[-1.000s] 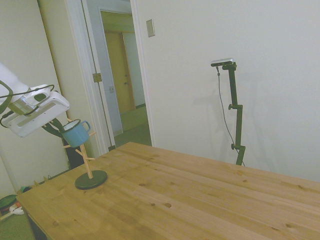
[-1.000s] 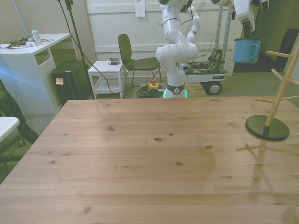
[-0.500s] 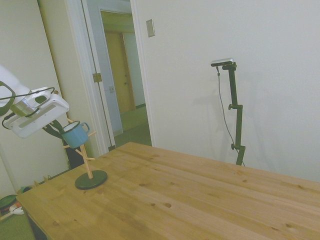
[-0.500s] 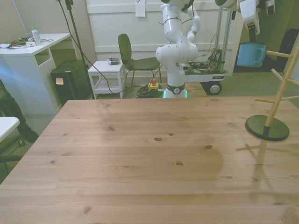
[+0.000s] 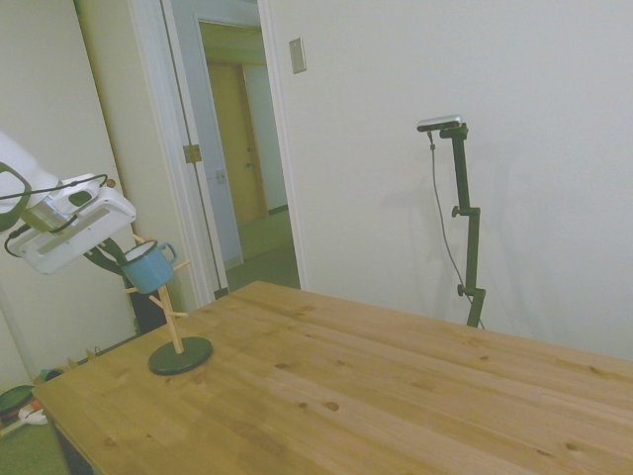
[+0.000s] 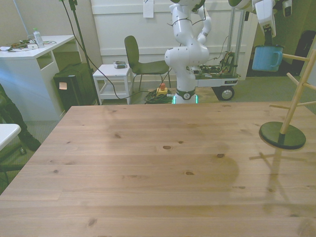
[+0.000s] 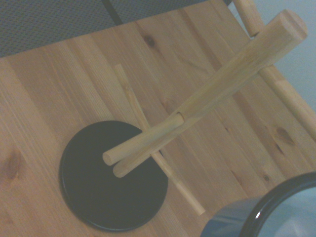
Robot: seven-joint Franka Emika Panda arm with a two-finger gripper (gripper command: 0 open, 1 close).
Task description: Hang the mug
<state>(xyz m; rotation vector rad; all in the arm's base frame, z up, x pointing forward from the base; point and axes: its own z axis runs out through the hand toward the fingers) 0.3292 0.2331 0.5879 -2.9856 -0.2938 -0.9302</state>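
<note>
The mug (image 6: 267,58), unmarked, hangs in the jaws beside the rack (image 6: 291,106).

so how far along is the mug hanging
Done: the mug is lifted off the table and brought beside the wooden rack. In hand: the gripper holds it by the rim, handle near the top peg. Left: slip the handle onto a peg and let go.

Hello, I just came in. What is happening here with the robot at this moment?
The white arm holds a small light-blue mug in its gripper, up in the air beside a wooden mug tree. The tree stands on a dark round base near one end of the wooden table. The mug's handle is right at the tip of an upper peg, but the mug does not hang there yet.
</note>
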